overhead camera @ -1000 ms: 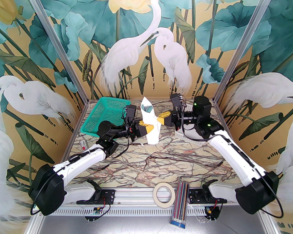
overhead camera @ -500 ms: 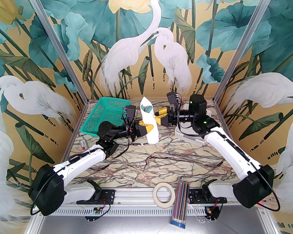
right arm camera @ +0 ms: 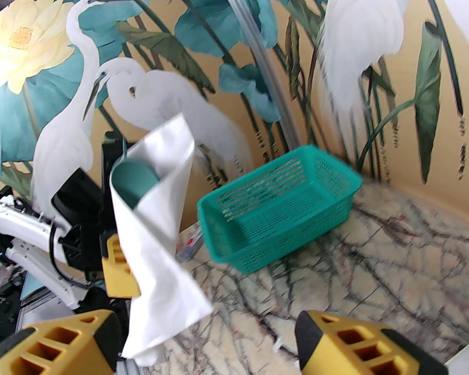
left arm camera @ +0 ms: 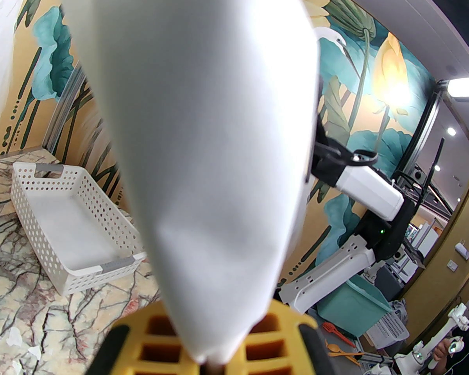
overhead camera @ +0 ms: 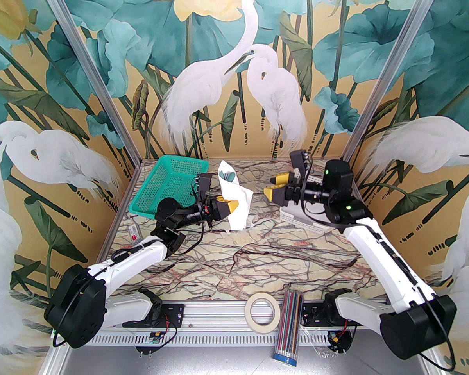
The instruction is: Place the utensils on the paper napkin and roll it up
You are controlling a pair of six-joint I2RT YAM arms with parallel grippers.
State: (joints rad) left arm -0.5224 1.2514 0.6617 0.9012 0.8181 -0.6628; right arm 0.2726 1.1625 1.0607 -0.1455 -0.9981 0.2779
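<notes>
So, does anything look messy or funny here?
Yes. The napkin roll in the left gripper leans and looks loose, one corner sticking out. Small torn paper bits lie on the table beside it.

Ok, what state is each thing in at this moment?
White paper napkin, rolled into a tube, tilted.
Dark green plastic spoon, bowl poking from the roll's top.
Left gripper, jaws shut on the napkin.
Right gripper, jaws open, apart from the napkin.
Teal perforated plastic basket, open side up.
</notes>
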